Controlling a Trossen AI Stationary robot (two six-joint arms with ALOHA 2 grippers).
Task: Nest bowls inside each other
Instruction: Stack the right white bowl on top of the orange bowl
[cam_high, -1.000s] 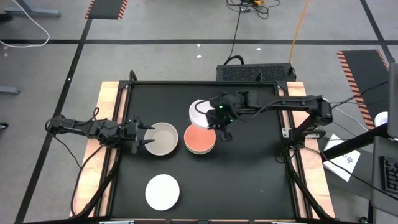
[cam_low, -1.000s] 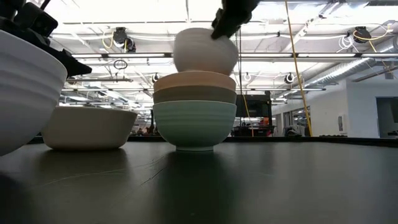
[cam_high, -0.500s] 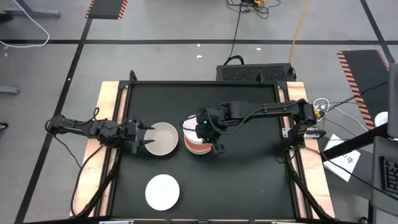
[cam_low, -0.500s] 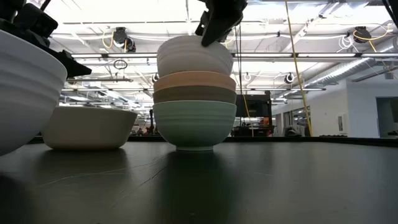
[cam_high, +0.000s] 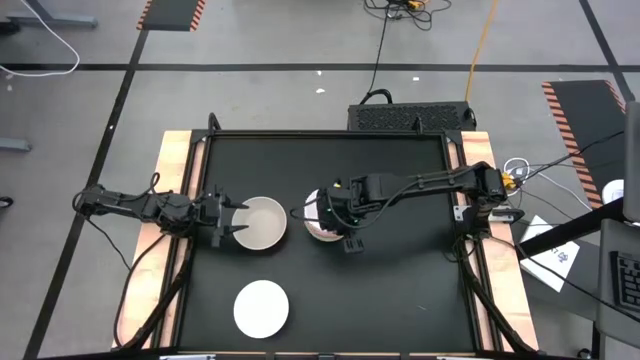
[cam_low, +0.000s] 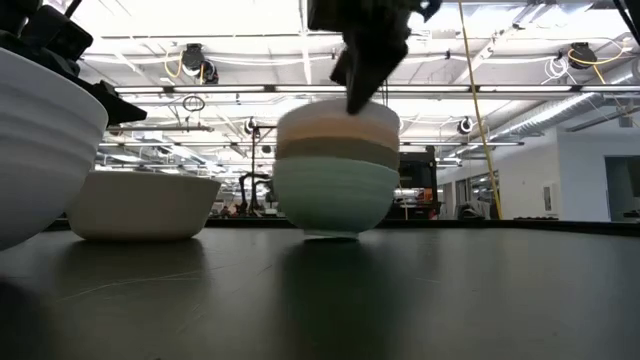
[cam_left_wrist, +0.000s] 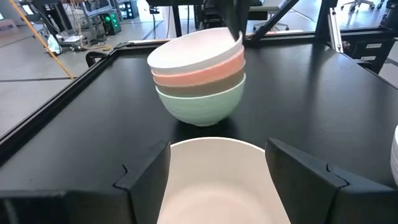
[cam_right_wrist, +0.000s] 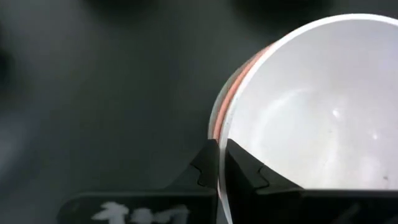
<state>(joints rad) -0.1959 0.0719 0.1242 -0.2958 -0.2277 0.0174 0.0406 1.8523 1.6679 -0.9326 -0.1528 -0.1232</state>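
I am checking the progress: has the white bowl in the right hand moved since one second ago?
Yes. The white bowl came down into the pink bowl and now sits in the stack.

A black table (cam_high: 400, 290) with wooden side rails (cam_high: 152, 262), and hazard-striped floor mats (cam_high: 585, 100) beyond

A black worktop (cam_high: 400, 290) with wooden edges stands on grey floor (cam_high: 260, 95) marked by black lines and orange-black hazard stripes (cam_high: 580, 100). Ceiling lights (cam_low: 200, 60) and pipes run overhead.

Overhead looks straight down; low camera level; both share bowl stack (cam_high: 318, 216).
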